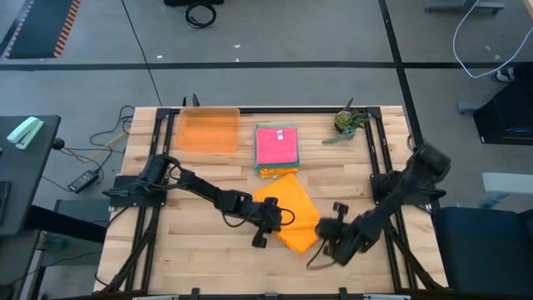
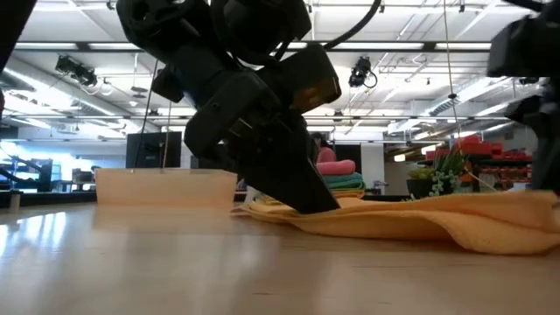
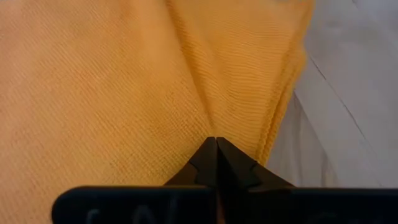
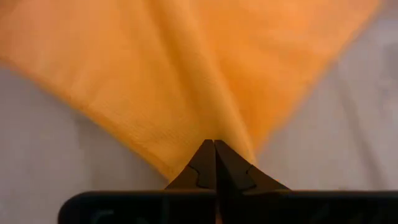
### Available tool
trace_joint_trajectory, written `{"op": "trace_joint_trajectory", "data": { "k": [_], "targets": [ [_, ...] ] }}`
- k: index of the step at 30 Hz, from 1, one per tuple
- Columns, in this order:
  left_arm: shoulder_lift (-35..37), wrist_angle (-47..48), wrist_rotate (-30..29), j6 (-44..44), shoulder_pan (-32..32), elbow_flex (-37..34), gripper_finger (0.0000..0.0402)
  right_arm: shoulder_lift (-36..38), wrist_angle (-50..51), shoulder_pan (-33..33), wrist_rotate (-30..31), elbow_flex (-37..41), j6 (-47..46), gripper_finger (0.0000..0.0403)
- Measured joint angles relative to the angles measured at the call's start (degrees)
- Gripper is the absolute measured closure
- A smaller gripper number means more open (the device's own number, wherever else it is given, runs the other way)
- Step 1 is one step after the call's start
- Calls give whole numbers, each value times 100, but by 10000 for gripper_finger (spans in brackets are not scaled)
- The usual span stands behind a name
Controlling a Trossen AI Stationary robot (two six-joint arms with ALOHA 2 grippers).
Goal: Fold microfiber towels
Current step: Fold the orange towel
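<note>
Two dark arms work an orange microfiber towel spread flat on a pale, wood-grained slatted table, near its centre and turned so its corners point like a diamond. The left gripper sits at the cloth's 9 o'clock edge, its fingers pressed together on a raised pleat of the finely ribbed fabric. The right gripper sits at the 4 o'clock corner, its fingers likewise pinched tight on a ridge of cloth. From table height the towel lies in soft, low folds, thick and matte, one edge lifted under the left gripper. At 12 o'clock from it, just beside its upper corner, rests a neat stack of folded towels, pink on top with teal, green and yellow edges showing beneath. At 10 o'clock stands a rigid translucent orange tray, rectangular with rounded corners. A small green plant occupies the table's 1 o'clock corner. Bare wood stretches along the near edge and at the 8 o'clock side.
</note>
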State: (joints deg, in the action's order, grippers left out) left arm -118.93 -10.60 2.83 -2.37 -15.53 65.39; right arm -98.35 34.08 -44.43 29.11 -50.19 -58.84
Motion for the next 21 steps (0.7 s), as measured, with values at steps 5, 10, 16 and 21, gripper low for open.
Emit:
{"op": "trace_joint_trajectory", "data": {
  "k": [5, 10, 16, 21],
  "targets": [
    [-6, -89, -2, -132, 54, -6, 391, 1282, -818, 152, 130, 835, -18, 403],
    [-7, -85, -13, -150, 63, -9, 392, 1439, -3365, -254, 509, 1196, 696, 403],
    [-11, -138, -11, -148, 63, -13, 391, 105, -4386, -316, 904, 762, 823, 403],
    [-10, -182, -89, -167, 79, -13, 392, -707, -4337, -188, 865, 215, 853, 403]
  ]
}}
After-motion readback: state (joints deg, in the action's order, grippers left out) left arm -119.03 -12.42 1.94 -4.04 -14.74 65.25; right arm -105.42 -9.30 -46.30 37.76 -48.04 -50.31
